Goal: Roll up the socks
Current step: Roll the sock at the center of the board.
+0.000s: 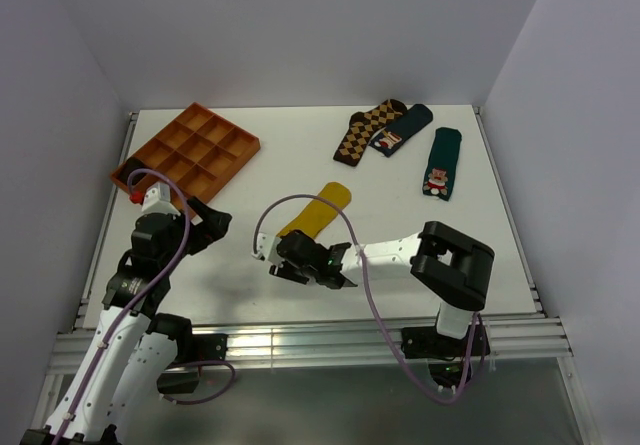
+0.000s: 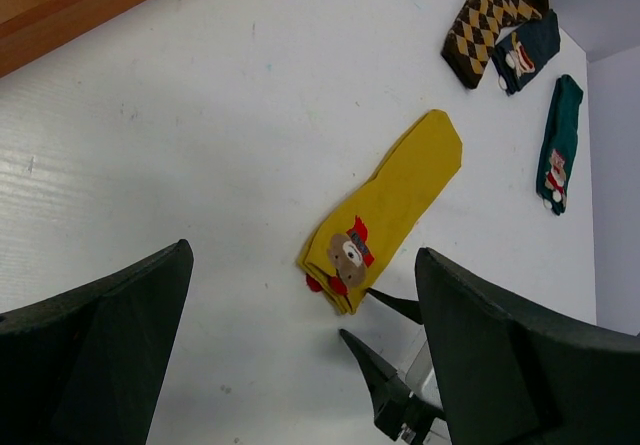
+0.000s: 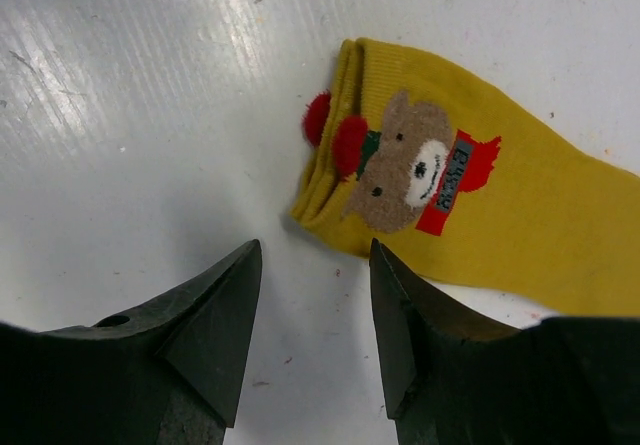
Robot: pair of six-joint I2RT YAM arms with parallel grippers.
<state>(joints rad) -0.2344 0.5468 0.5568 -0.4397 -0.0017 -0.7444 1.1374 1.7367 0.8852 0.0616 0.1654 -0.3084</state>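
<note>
Yellow socks [image 3: 500, 215] lie just beyond the parted right tool [image 3: 314, 265].

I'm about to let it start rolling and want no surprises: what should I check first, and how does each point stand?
1. Right end effector open, nothing held: ok.
2. Mustard-yellow fabric sock lying flat: ok.
3. Sock's bear-figure end between the right fingertips: not ok, it lies just beyond them.
4. Left end effector open, away from the sock: ok.
5. Brown-and-tan argyle sock apart from the yellow one: ok.
6. Single sock or stacked pair: cannot tell.
</note>
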